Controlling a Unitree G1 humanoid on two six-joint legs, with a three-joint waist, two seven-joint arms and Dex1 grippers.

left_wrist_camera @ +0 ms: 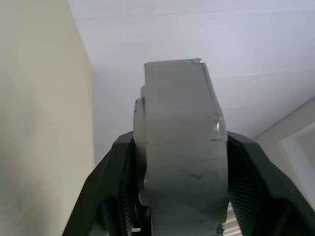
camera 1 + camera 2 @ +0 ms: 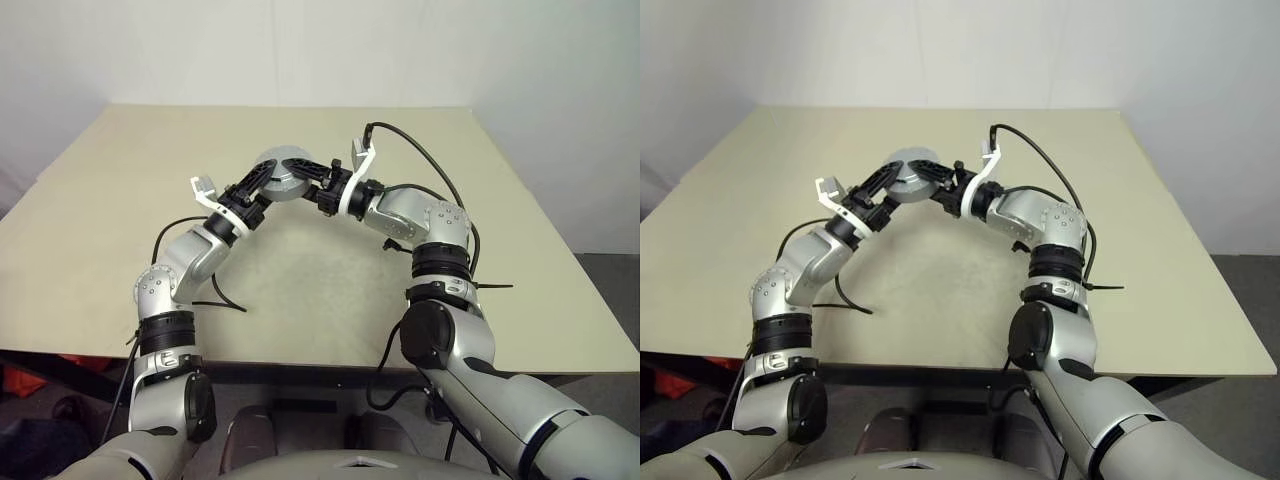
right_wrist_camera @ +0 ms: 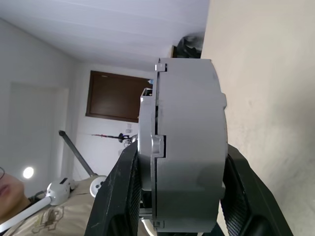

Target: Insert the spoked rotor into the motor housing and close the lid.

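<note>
The round grey metal motor housing, near the centre of the right wrist view, has a matt, cast-looking wall with faint scuffs, and the flat grey disc-shaped lid seated on it looks equally dull. The ribbed black fingers clasping it look like matt plastic. The wide beige table is smooth and matt, and the white wall above it is plain.
</note>
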